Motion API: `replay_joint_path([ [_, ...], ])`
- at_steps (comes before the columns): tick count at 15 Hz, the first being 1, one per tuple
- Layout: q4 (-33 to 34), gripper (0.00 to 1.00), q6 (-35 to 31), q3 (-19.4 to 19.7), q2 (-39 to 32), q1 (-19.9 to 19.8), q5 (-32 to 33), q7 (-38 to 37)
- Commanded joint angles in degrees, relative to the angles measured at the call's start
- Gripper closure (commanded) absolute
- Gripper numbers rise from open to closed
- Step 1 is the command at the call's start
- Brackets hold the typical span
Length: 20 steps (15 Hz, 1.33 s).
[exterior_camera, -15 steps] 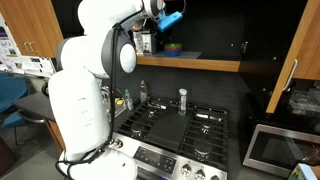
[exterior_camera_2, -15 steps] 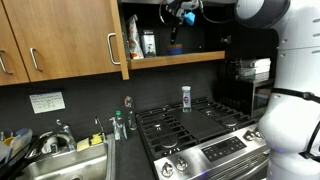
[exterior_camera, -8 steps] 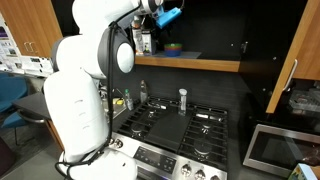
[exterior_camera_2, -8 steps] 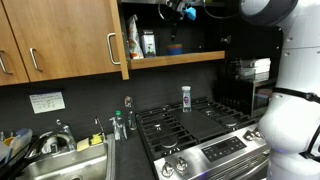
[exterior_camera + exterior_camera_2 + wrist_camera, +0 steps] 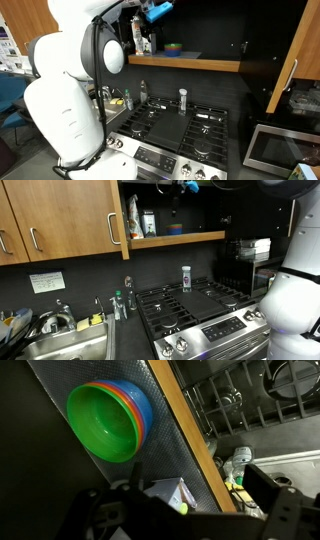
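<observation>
A stack of bowls (image 5: 105,422), green on top of orange and blue, sits on the shelf mat under the wrist camera. In both exterior views the stack (image 5: 172,47) (image 5: 175,228) rests on the wooden shelf (image 5: 205,64) above the stove. My gripper (image 5: 200,495) hangs above the shelf, clear of the bowls, with its dark fingers (image 5: 272,495) wide apart and nothing between them. In both exterior views the gripper (image 5: 158,10) (image 5: 180,185) is at the top edge, above the bowls. A small carton (image 5: 165,493) with a green cap stands on the shelf below the jaws.
A bag and a carton (image 5: 145,223) stand at the shelf's end beside the open cabinet door (image 5: 118,218). A small bottle (image 5: 181,100) (image 5: 186,277) stands on the gas stove (image 5: 185,125). Soap bottles (image 5: 118,304) sit by the sink (image 5: 70,340). A microwave (image 5: 280,150) is beside the stove.
The gripper has opened and risen away from the bowls toward the top of the cabinet opening. The bowls stay on the shelf.
</observation>
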<state>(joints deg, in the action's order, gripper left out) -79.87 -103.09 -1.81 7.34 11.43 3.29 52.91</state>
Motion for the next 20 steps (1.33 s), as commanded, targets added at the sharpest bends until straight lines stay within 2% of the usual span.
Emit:
replay_joint_path([
  [1, -7.6, 0.0, -1.4, -0.5, 5.9, 0.1, 1.0, -0.6],
  [5, -14.8, 0.0, -1.8, -1.3, 10.6, -1.1, -0.2, -1.1],
  [10, -22.6, 0.0, -1.8, -2.0, 14.7, -0.7, -0.4, -4.0],
  [20, -33.0, 0.0, -1.1, -2.2, 17.3, -0.9, 0.8, -12.4],
])
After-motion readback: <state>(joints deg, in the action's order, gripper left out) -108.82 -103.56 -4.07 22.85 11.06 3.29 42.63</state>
